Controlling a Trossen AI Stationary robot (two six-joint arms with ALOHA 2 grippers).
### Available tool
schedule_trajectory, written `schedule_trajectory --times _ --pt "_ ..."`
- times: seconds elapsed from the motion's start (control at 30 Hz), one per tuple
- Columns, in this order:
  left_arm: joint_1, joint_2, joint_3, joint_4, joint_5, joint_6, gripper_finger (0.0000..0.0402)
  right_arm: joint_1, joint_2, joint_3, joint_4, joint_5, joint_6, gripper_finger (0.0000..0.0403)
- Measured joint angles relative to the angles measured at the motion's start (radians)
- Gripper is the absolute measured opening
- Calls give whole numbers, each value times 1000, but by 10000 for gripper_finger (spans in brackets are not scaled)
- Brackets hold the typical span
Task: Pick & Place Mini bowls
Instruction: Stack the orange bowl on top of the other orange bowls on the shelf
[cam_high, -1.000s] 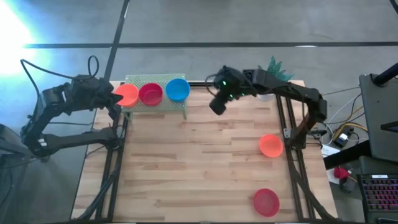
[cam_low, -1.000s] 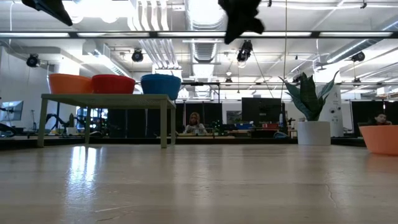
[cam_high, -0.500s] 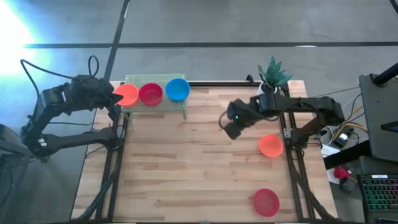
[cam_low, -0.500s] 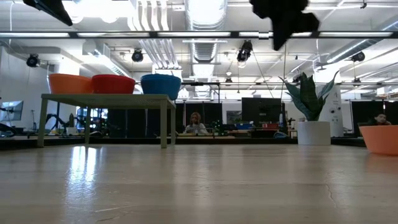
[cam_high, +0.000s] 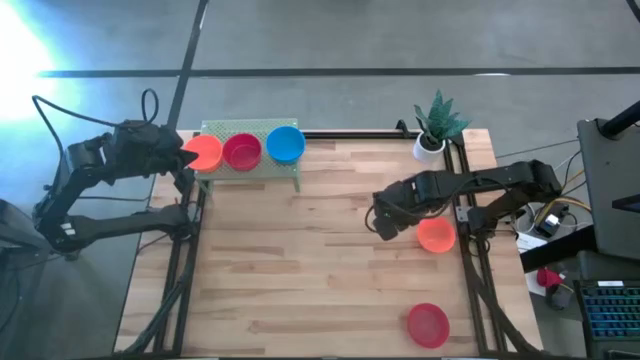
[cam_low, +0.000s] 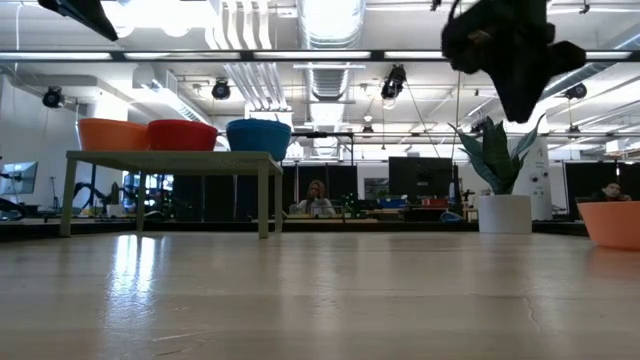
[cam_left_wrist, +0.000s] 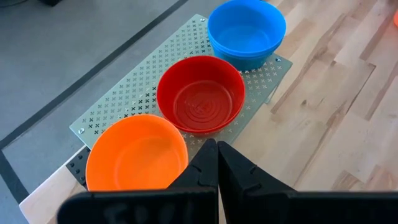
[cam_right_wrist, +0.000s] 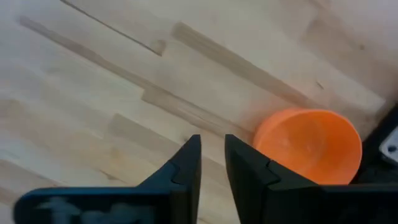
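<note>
Small round orange plastic bowl (cam_high: 435, 235) sits on the table just beside the right gripper (cam_high: 383, 222), whose fingers are slightly parted, nothing grasped.

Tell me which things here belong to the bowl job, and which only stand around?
Job: blue bowl, red bowl, orange bowl on the small rack; orange bowl and red bowl on the table.

Not job: potted plant.

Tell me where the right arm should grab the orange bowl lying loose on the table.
Probably the orange bowl's thin rim, coming straight down, one finger inside and one outside. It sits upright and open on the table, and looks wider than the right gripper's slightly parted jaws.
</note>
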Motion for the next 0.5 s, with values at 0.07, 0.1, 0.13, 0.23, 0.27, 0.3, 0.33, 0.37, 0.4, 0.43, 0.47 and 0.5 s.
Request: schedule_trajectory --times 0.07,0.1,0.13,0.23,0.27,0.3,0.33,0.37,0.4,0.43,0.47,0.5 --pt "0 0 0 0 0 -2 0 0 0 -34 -1 -3 12 88" --pt "0 0 0 0 0 -3 0 0 0 -53 0 -5 34 95" --pt "0 0 0 0 0 -5 0 0 -2 -76 0 -9 61 100" --pt "0 0 0 0 0 -8 0 3 -2 -141 0 -24 137 112" --pt "0 0 0 0 0 -8 0 3 -4 -163 2 -32 148 114" --pt "0 0 0 0 0 -8 0 4 -6 -182 6 -37 156 116" --pt "0 0 0 0 0 -8 0 4 -8 -201 12 -40 163 118" --pt "0 0 0 0 0 -8 0 4 -9 -218 15 -41 173 118" --pt "0 0 0 0 0 -8 0 4 -11 -235 18 -45 187 119" --pt "0 0 0 0 0 -9 0 3 -13 -251 20 -54 197 118" --pt "0 0 0 0 0 -9 0 3 -14 -267 19 -64 207 117" --pt "0 0 0 0 0 -9 0 3 -17 -283 20 -74 214 116"
